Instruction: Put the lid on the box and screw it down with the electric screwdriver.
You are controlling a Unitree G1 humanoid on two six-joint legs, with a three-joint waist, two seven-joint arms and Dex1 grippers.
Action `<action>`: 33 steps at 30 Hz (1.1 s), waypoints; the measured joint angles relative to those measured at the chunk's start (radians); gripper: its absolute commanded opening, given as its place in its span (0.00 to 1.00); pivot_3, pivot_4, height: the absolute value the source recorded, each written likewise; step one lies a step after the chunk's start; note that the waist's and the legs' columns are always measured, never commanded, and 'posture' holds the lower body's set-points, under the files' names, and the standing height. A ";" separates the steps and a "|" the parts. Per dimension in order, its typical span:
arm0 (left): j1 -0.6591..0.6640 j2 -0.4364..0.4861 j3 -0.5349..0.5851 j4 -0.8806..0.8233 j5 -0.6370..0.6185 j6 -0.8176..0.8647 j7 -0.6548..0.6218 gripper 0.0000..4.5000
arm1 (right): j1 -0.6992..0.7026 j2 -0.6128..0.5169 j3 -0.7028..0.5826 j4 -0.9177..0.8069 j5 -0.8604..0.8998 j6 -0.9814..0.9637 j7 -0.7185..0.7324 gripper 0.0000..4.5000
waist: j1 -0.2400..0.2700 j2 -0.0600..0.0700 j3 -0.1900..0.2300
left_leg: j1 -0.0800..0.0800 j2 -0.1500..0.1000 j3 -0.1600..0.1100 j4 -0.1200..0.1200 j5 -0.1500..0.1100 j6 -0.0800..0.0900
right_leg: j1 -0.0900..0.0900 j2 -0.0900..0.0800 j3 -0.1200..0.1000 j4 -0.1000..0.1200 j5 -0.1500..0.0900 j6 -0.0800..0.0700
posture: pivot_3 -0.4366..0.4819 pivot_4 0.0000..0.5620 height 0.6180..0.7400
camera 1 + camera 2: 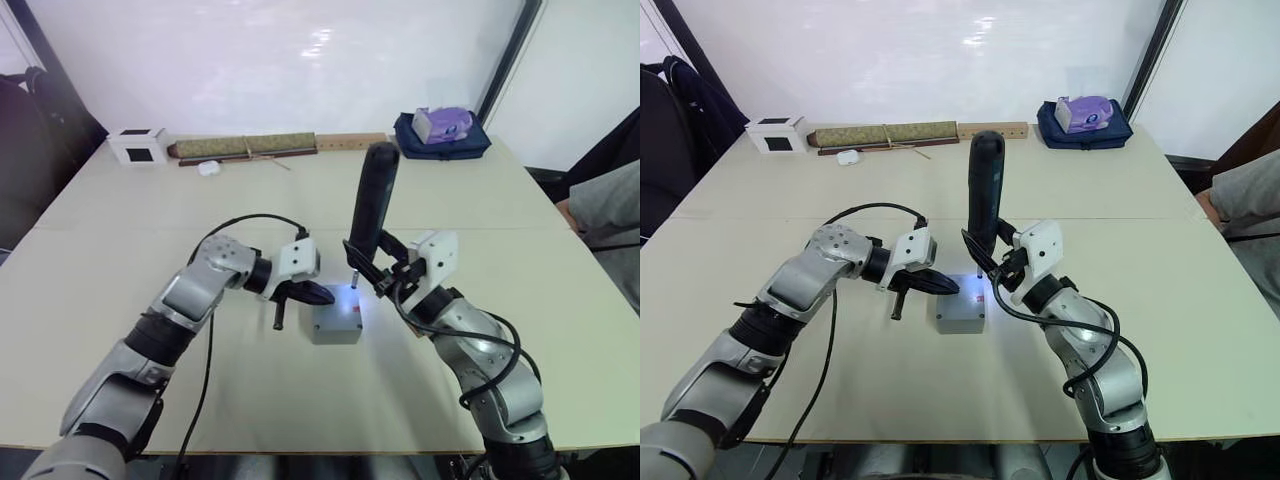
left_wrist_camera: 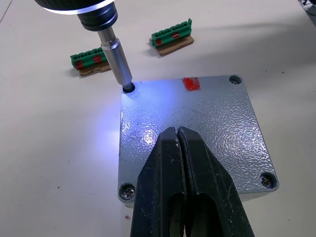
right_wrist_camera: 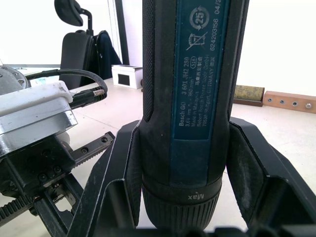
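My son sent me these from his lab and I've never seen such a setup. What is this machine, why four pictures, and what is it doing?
It is a two-armed robot, each arm ending in a two-fingered claw. Two pictures come from cameras on its head, looking down at a table; the other two come from cameras on its wrists.

The right claw grips an electric screwdriver upright, its lit bit set in a corner hole of the lid. That lid sits on a small grey box. The left claw, fingers shut, presses on the lid.

Two green strips lie nearby; a white cube and a blue bag sit at the far edge.
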 measured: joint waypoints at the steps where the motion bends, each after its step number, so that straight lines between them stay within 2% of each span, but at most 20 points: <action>1: 0.000 0.000 0.000 0.000 0.000 0.000 0.000 0.00 | 0.000 0.000 -0.001 0.000 0.000 0.000 0.001 0.40 | 0.000 0.000 0.000 | 0.000 0.000 0.000 0.000 0.000 0.000 | 0.000 0.000 0.000 0.000 0.000 0.000 | 0.48 0.27 1.00; 11: 0.000 -0.010 0.003 0.009 0.000 -0.003 0.000 0.00 | -0.004 -0.003 -0.010 0.001 0.005 0.007 0.006 0.40 | 0.003 0.000 0.000 | 0.000 0.000 0.000 0.000 0.000 0.000 | 0.000 0.000 0.000 0.000 0.000 0.000 | 0.48 0.27 1.00; 15: 0.002 -0.017 0.006 0.010 0.000 -0.007 0.001 0.00 | -0.073 -0.019 -0.095 -0.016 0.135 0.139 0.008 0.40 | 0.002 0.002 0.002 | -0.002 0.001 0.000 0.000 0.000 0.000 | -0.002 -0.001 0.000 0.000 0.000 0.000 | 0.48 0.27 1.00; 18: 0.006 -0.033 0.010 0.010 0.000 -0.028 0.012 0.00 | -0.183 -0.103 -0.182 -0.017 0.285 0.295 0.005 0.40 | 0.005 0.008 0.009 | -0.005 0.001 0.000 0.000 0.000 0.000 | -0.005 -0.003 0.000 0.000 0.000 0.001 | 0.48 0.27 1.00; 21: 0.012 -0.036 0.010 0.007 -0.001 -0.045 0.018 0.00 | -0.321 -0.173 -0.312 -0.027 0.437 0.399 -0.035 0.40 | 0.006 0.009 0.011 | -0.007 0.001 0.000 0.000 0.000 0.000 | -0.006 -0.003 0.000 -0.001 0.001 0.002 | 0.48 0.27 1.00; 24: 0.017 -0.049 0.021 0.004 -0.012 -0.035 0.020 0.00 | -0.478 -0.256 -0.447 0.002 0.636 0.522 -0.134 0.40 | 0.005 0.011 0.014 | -0.007 0.001 0.000 -0.001 0.000 0.000 | -0.006 -0.003 0.000 -0.001 0.001 0.003 | 0.48 0.27 1.00; 26: 0.026 -0.065 0.030 0.007 -0.037 -0.005 0.021 0.00 | -0.546 -0.353 -0.509 0.073 0.790 0.646 -0.206 0.40 | 0.005 0.009 0.016 | -0.007 0.001 -0.001 -0.001 0.000 0.000 | -0.006 -0.004 0.000 -0.002 0.001 0.002 | 0.48 0.27 1.00; 28: 0.028 -0.082 0.043 0.008 -0.078 0.048 0.021 0.00 | -0.564 -0.457 -0.540 0.168 0.864 0.761 -0.260 0.40 | 0.006 0.007 0.019 | -0.009 0.001 -0.001 -0.001 0.000 0.000 | -0.007 -0.005 -0.001 -0.002 0.000 0.000 | 0.48 0.27 1.00; 31: 0.017 -0.092 0.090 0.008 -0.148 0.124 0.017 0.00 | -0.533 -0.624 -0.540 0.308 0.822 0.885 -0.278 0.40 | 0.007 0.008 0.020 | -0.022 -0.001 0.000 0.001 0.000 0.000 | -0.019 -0.006 -0.001 -0.002 0.002 0.003 | 0.48 0.27 1.00; 33: -0.003 -0.080 0.122 -0.002 -0.189 0.157 0.001 0.00 | -0.463 -0.750 -0.515 0.383 0.781 0.989 -0.255 0.40 | 0.009 0.008 0.020 | -0.024 -0.001 0.000 0.002 0.000 0.001 | -0.021 -0.006 -0.001 -0.002 0.002 0.004 | 0.48 0.27 1.00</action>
